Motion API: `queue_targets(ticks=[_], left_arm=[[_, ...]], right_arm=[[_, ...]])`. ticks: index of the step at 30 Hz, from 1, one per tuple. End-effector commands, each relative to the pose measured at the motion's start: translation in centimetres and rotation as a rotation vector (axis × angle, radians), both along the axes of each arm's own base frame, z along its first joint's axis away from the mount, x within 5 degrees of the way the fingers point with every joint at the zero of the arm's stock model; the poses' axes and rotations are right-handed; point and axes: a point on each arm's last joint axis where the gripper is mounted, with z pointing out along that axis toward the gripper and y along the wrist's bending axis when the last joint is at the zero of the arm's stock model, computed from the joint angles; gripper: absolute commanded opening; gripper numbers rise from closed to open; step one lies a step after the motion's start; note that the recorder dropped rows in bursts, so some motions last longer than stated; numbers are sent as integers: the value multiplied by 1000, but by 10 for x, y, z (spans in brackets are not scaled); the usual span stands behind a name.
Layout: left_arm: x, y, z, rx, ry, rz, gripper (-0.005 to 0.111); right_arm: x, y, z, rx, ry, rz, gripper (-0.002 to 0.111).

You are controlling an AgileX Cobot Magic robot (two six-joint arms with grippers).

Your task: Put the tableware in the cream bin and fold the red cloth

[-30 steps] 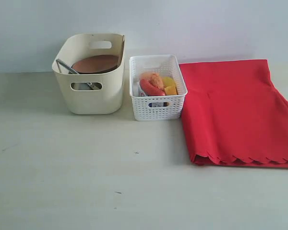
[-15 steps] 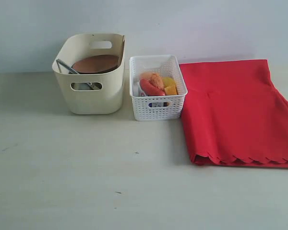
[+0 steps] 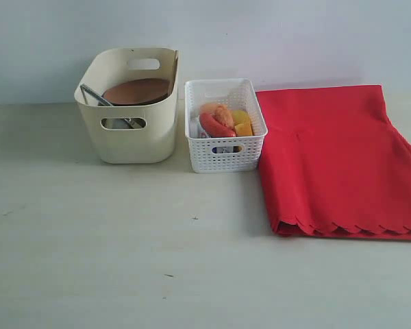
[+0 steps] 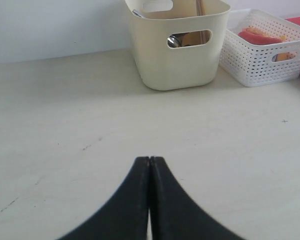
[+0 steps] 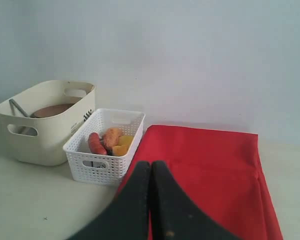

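A cream bin [image 3: 133, 137] stood at the back of a pale table [image 3: 123, 240]. Inside it lay a round brown plate [image 3: 135, 91], with a grey metal utensil [image 3: 94, 95] leaning against the rim. Anything deeper was hidden by the bin's wall. No tableware lay out on the table, so that half of the job looked done.

Just beside the bin sat a white basket [image 3: 226, 154] of food. On the far side of the basket from the bin, the red cloth [image 3: 335, 157] lay flat. It seemed to be doubled over, with scalloped edges stacked along its near side. Whether it needed another fold, I could not tell.

The left gripper [image 4: 149, 162] was pressed together and empty, over bare table in front of the bin. The right gripper [image 5: 151, 165] was likewise closed on nothing, near the cloth and well away from the bin. Nothing stood in the way.
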Motion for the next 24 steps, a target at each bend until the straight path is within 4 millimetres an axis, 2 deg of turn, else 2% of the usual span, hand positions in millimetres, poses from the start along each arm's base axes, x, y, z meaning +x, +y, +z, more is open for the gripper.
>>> queue_targets(ticks=[1,5,12,22,24], left_arm=[[0,0,1,-9,-16,4,0],[0,0,1,-9,-16,4,0],[0,0,1,-9,-16,4,0],[0,0,1,-9,-16,4,0],[0,0,1,-9,-16,4,0]], right_arm=[[-2,2,-1,43,7,19,0],[0,1,-2,53,-2,4,0],[12,-5,-24,64,-19,-63,0],[12,-5,-24,66,-16,-62,0],[12,-6,-24,23,-29,-69,0]])
